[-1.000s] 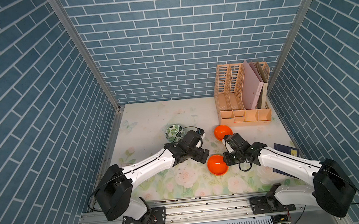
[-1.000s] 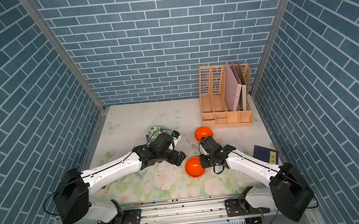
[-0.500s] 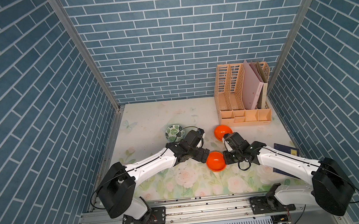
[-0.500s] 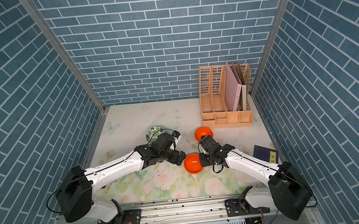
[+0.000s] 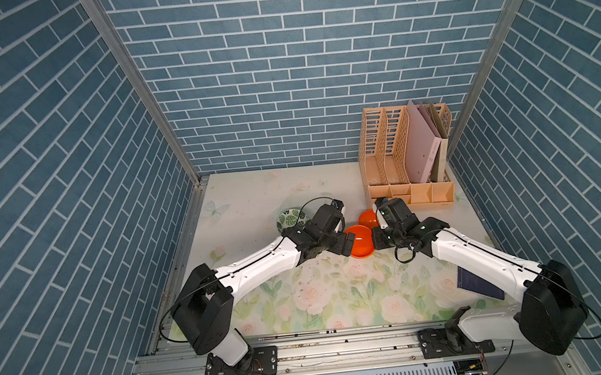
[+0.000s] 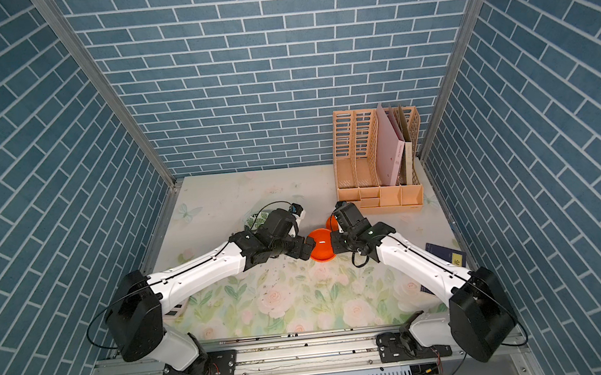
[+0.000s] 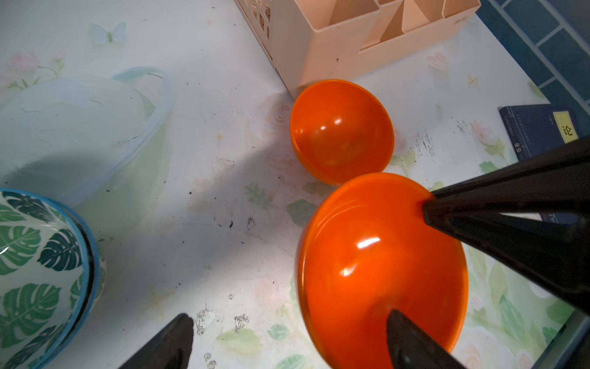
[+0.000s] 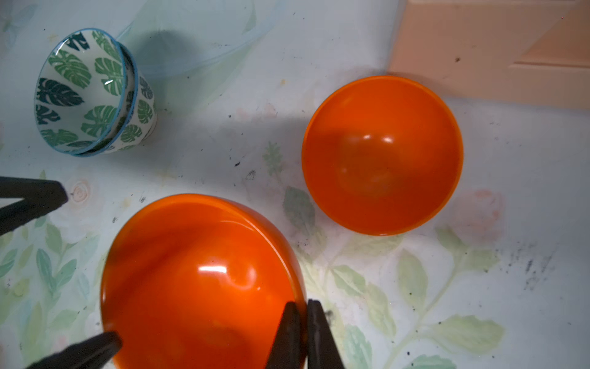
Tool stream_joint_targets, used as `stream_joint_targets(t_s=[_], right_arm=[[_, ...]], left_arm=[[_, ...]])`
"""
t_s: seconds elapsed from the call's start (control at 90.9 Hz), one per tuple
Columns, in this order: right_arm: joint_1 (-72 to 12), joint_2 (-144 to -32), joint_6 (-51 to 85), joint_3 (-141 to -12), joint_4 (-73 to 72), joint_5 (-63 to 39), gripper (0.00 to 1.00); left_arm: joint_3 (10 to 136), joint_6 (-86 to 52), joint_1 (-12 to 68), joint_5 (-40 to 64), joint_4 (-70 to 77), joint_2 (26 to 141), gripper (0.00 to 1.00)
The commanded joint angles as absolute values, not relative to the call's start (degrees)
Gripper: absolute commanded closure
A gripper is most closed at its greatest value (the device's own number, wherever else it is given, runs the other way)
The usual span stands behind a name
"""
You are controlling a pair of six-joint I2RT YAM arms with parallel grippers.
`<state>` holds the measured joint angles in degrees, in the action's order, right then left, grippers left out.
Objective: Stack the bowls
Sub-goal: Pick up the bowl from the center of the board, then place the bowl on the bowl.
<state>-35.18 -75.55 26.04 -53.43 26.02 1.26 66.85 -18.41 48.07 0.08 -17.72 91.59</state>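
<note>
Peach file rack (image 5: 412, 194), blue book (image 5: 477, 286) on floral mat (image 5: 320, 295).

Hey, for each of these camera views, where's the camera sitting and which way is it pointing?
Both top views: high above the front rail, looking down toward the back wall; left arm and right arm show whole.
Left wrist: on the left arm, looking past the open left gripper at the gripped orange bowl.
Right wrist: on the right arm, looking past the right gripper, shut on that bowl's rim.
Shared: both wrist views show the free orange bowl and the leaf-print bowls.
</note>
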Motion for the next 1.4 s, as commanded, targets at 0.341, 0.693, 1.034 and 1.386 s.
stream_joint_targets(t_s=[0.341, 0.693, 1.034, 1.386], right_arm=[[-23.7, -80.3, 20.4, -57.5, 22.1, -2.7, 1.0], [-19.9, -80.8, 19.5, -59.5, 21.8, -4.0, 1.0], [-18.2, -85.2, 19.0, -60.8, 19.9, -5.9, 1.0], [-17.6, -88.4, 17.9, -62.0, 19.6, -5.4, 1.0]], left_arm=[[71.1, -18.4, 45.0, 1.5, -16.5, 94.9, 0.03], [70.1, -18.6, 44.4, 2.0, -15.4, 95.2, 0.03], [70.1, -18.6, 43.9, 1.8, -15.6, 94.9, 0.03], [69.6, -18.5, 43.6, 1.8, -15.3, 94.7, 0.03]])
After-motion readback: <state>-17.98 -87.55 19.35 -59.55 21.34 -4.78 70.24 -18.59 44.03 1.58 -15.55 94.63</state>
